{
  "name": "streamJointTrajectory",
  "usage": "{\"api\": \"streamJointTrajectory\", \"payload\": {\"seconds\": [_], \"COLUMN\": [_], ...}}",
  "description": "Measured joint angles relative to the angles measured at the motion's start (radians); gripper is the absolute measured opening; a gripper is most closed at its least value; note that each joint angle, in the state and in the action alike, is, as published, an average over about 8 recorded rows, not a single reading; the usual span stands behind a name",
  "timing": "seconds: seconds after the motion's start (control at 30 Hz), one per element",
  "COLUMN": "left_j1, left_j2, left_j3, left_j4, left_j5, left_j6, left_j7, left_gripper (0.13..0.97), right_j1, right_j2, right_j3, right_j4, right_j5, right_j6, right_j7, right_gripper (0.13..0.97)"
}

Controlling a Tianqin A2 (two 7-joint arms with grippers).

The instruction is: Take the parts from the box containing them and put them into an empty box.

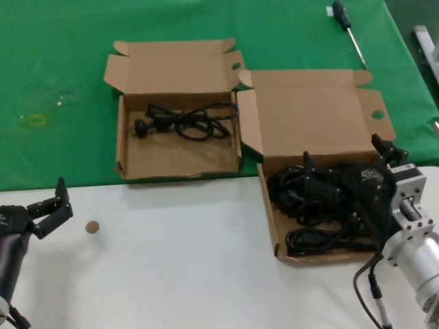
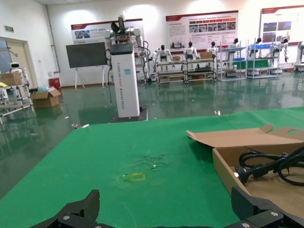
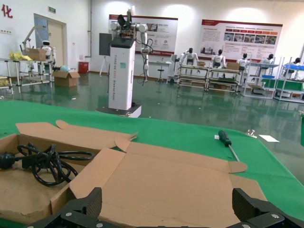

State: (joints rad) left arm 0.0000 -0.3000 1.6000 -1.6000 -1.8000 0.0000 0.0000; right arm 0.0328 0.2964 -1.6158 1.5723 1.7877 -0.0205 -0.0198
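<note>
green cloth (image 1: 62, 68) across the back of the table, bare white top (image 1: 171, 260) up front, and two open cardboard boxes, the right one straddling the seam, the left one on the cloth. the larger box (image 1: 312, 116) sits on the right with a heap of black power cords (image 1: 309, 205) in its tray. the right gripper (image 1: 350, 175) hangs right over that heap, fingers spread wide, nothing in them as far as the head view shows. the smaller box (image 1: 175, 154) lies to the left, one coiled cord (image 1: 185, 120) lying in its far half. the left gripper (image 1: 48, 205) waits low over the white top, well apart from both boxes, fingers open. a screwdriver (image 1: 348, 29) lies on the cloth at the back.
</note>
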Motion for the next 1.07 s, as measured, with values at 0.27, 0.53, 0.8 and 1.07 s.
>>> {"api": "streamJointTrajectory", "payload": {"seconds": [0.27, 0.53, 0.8, 1.07], "left_j1": [0.0, 0.0, 0.0, 0.0], "left_j2": [0.0, 0.0, 0.0, 0.0], "left_j3": [0.0, 0.0, 0.0, 0.0], "left_j4": [0.0, 0.0, 0.0, 0.0], "left_j5": [0.0, 0.0, 0.0, 0.0], "left_j6": [0.0, 0.0, 0.0, 0.0], "left_j7": [0.0, 0.0, 0.0, 0.0], "left_gripper": [0.966, 0.966, 0.966, 0.966], "right_j1": [0.0, 0.0, 0.0, 0.0], "right_j2": [0.0, 0.0, 0.0, 0.0], "right_j3": [0.0, 0.0, 0.0, 0.0], "right_j4": [0.0, 0.0, 0.0, 0.0], "right_j5": [0.0, 0.0, 0.0, 0.0], "right_j6": [0.0, 0.0, 0.0, 0.0], "right_j7": [0.0, 0.0, 0.0, 0.0], "right_gripper": [0.966, 0.966, 0.966, 0.966]}}
